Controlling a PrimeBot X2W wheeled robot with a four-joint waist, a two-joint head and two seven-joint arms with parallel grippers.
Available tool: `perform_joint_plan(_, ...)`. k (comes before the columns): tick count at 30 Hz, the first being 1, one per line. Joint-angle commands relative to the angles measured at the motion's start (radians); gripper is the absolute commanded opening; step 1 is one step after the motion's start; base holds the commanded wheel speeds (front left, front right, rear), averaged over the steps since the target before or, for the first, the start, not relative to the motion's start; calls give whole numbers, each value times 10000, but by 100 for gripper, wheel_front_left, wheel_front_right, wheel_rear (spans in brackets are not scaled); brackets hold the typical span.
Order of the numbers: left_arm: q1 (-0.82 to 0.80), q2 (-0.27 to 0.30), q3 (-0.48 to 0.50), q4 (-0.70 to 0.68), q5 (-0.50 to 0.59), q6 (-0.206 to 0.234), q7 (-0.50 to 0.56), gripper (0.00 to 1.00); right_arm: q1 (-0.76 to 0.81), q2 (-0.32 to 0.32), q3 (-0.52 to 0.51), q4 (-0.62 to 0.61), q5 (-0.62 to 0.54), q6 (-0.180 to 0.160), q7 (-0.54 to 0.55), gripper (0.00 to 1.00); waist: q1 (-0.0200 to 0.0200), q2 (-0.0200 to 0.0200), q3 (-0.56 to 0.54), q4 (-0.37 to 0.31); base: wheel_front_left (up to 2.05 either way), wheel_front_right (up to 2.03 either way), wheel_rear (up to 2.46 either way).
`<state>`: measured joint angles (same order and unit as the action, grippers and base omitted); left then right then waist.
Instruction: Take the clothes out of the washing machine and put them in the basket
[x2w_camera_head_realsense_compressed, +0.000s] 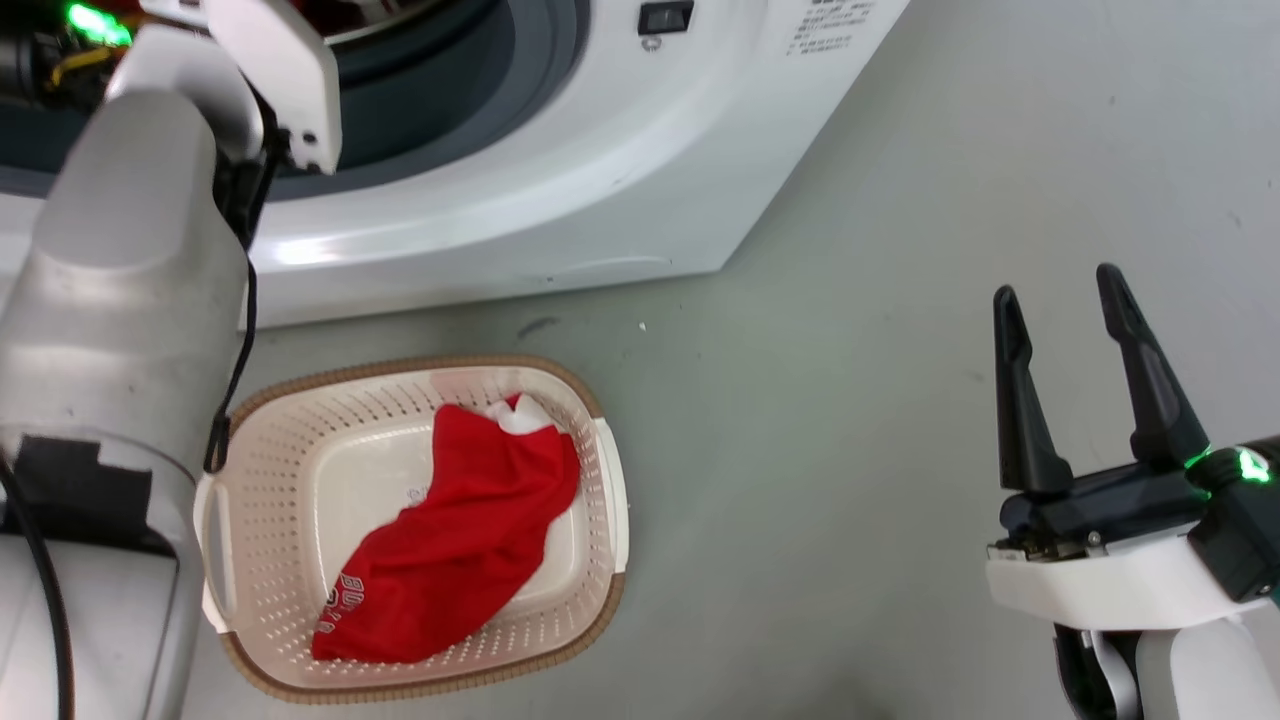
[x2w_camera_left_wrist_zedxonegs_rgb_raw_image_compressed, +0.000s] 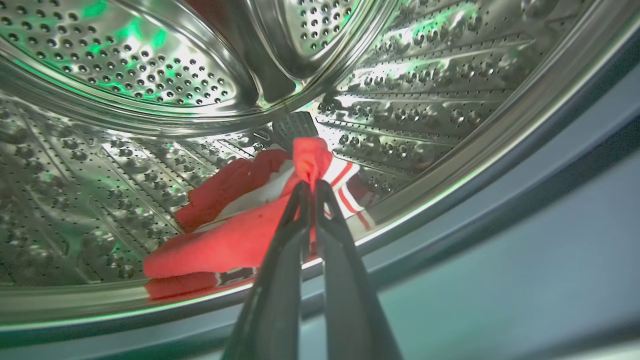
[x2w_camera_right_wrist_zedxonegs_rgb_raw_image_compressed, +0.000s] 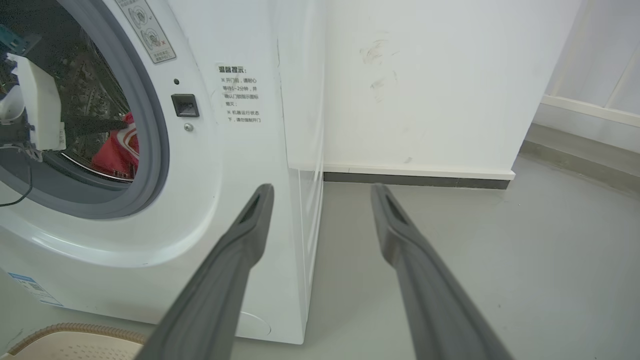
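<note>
Looking at the left end effector (x2w_camera_left_wrist_zedxonegs_rgb_raw_image_compressed: 311, 187), Sam: is it holding anything?

Yes, Jo. Its two dark fingers are pressed together on a fold of a red garment (x2w_camera_left_wrist_zedxonegs_rgb_raw_image_compressed: 235, 235) inside the steel drum (x2w_camera_left_wrist_zedxonegs_rgb_raw_image_compressed: 150, 75) of the washing machine (x2w_camera_head_realsense_compressed: 560, 200). The pinched fold bunches just above the fingertips. The rest of the cloth trails down and to the left of them along the drum wall. A white trim with red stripes sits just right of the tips.

And the right end effector (x2w_camera_head_realsense_compressed: 1057, 285)?

Its fingers are spread apart with nothing between them, and it hangs over the grey floor (x2w_camera_head_realsense_compressed: 850, 450). Seen from its own wrist, the washing machine's front stands to the left of the fingers, with the porthole further left.

Where are the other clothes?

A second red garment (x2w_camera_head_realsense_compressed: 470, 530) with white lettering lies in the basket (x2w_camera_head_realsense_compressed: 270, 500). It is draped from the far right corner down to the near edge. The basket stands on the floor just before the washing machine, well apart from the right end effector and to its left.
</note>
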<state>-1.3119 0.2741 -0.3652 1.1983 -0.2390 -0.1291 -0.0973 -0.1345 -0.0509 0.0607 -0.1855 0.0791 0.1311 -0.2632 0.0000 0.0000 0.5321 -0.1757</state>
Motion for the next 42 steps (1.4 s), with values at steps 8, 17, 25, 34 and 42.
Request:
perform_joint_plan(8,1882,80,-858,-722,-992,1,-1149,0,837,14,2,182,-198,-9,-22,100,0,0,-1710,377,0,0,0)
perform_joint_plan(17,4000,13,-1161,-1834,-1474,-1,-1630,0,1604,14,20,328,-426,-7,-22,100,0,0,-3124,794,0,0,0)
perform_joint_plan(25,5767,79,-1333,-3730,-1436,302,-1679,0,2205,16,-14,389,-510,-7,-23,100,0,0,-4116,1124,0,0,0)
perform_joint_plan(34,7777,658,-1454,-7147,-1528,996,-887,0,2747,14,31,493,-520,-7,-22,100,0,0,-4986,1339,0,0,0)
perform_joint_plan(42,9174,1367,-1496,-10255,-1616,1645,351,0,3002,14,-23,519,-447,-7,-21,100,0,0,-5327,1508,0,0,0)
